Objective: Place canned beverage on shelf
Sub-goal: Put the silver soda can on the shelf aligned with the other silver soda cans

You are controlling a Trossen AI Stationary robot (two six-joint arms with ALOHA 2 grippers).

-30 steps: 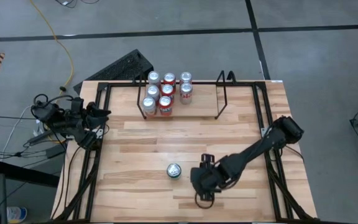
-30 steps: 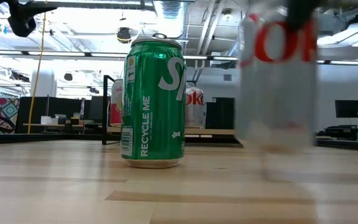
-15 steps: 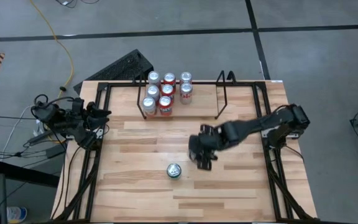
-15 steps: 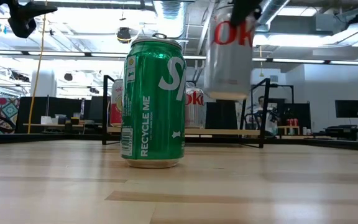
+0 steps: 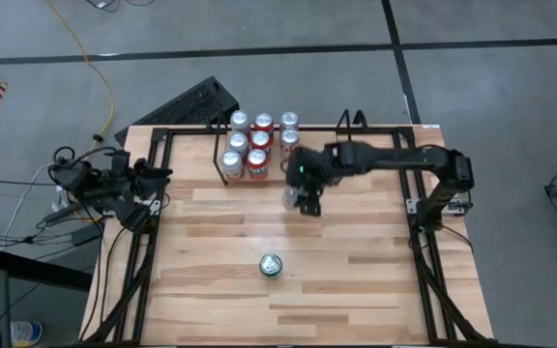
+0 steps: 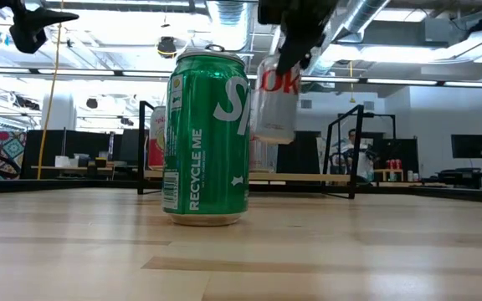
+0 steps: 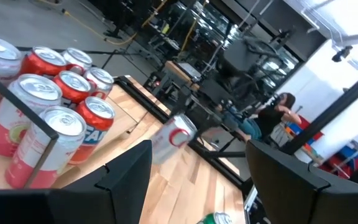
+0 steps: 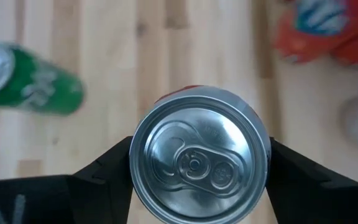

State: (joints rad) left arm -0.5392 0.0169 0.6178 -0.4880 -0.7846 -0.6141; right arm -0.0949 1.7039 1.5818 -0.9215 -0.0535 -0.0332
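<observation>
Above the table, just in front of the shelf (image 5: 346, 145), the right gripper (image 5: 303, 184) is pinching a silver can (image 6: 274, 104) upright. Eight cans (image 5: 257, 143) are standing in the shelf's left part. Off the left edge, the left gripper (image 7: 197, 180) is waiting with fingers spread.

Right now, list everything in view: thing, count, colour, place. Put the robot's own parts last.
Cans on the shelf: eight, red and silver, clustered at the shelf's left end.
Shelf: one, black wire with a wood floor, at the table's far edge.
Green can: one, green, standing alone on the near part of the table.
Held can: one, silver with red lettering, in the air just in front of the shelf.
Table: one, light wood, with a black frame.
Person: one, far behind the table.
Right gripper: shut on the held can.
Left gripper: open, at the table's left edge.
</observation>
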